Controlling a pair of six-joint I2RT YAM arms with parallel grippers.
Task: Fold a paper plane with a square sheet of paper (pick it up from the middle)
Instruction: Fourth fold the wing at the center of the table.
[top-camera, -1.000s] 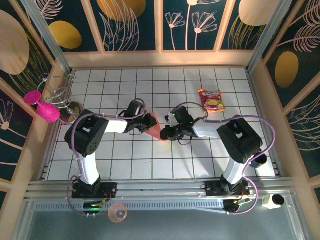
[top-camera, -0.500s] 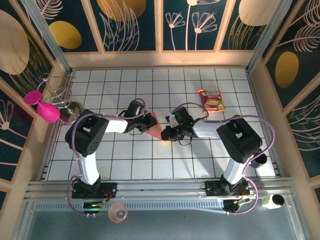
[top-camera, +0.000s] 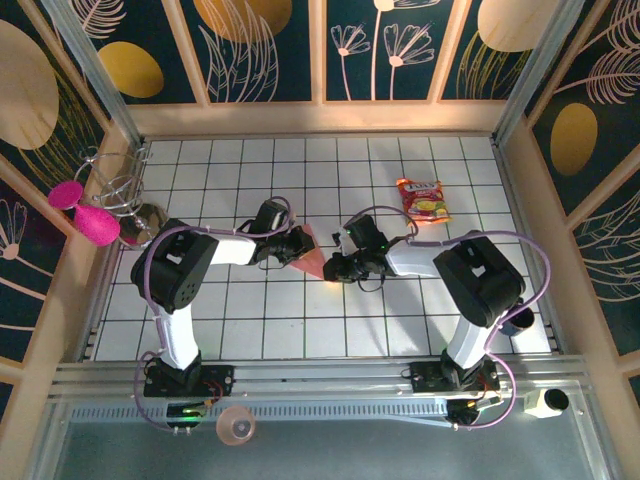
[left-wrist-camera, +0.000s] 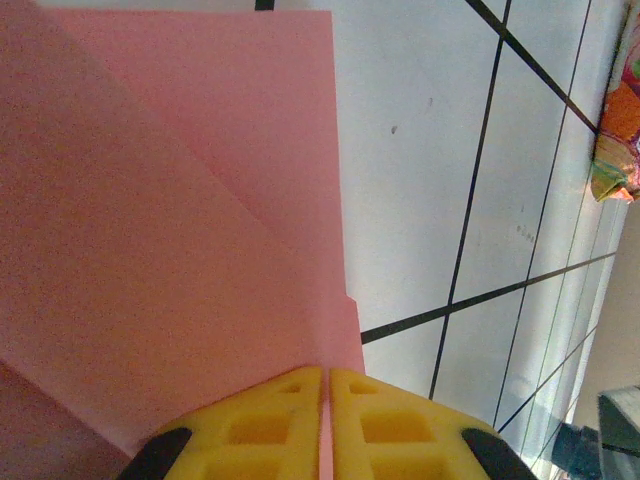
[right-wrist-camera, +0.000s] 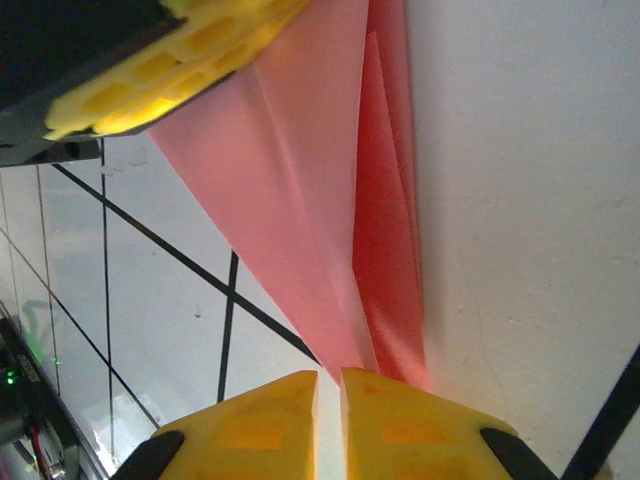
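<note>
**Mid-counter, top view.** The paper (top-camera: 312, 258), a pink pointed shape, lies at the middle of the tiled counter (top-camera: 260, 330), with its tip toward the near side. The left pincer (top-camera: 297, 247) reaches in from the left and the right pincer (top-camera: 334, 268) from the right, so the paper sits between them.

**Wrist views.** The left pincer's yellow fingers (left-wrist-camera: 270, 425) are pressed together on the paper's edge. The right pincer's fingers (right-wrist-camera: 410, 425) stand a slit apart at the folded tip, and whether they pinch it cannot be told.

**Surroundings.** A snack packet (top-camera: 423, 200) lies far and right of the paper, well apart from it and just beyond the right arm's forearm. At the far left edge, a wire rack (top-camera: 112, 185) and two magenta discs (top-camera: 82, 212) stand close beside the left arm. A cup (top-camera: 236, 426) sits on the near rail below the arm bases.

**Edges and room.** Bare tiles run from the paper to the far wall and toward the near rail. Both forearms close off the paper's left and right sides. Wooden frame walls bound the counter on the left, far and right sides.
</note>
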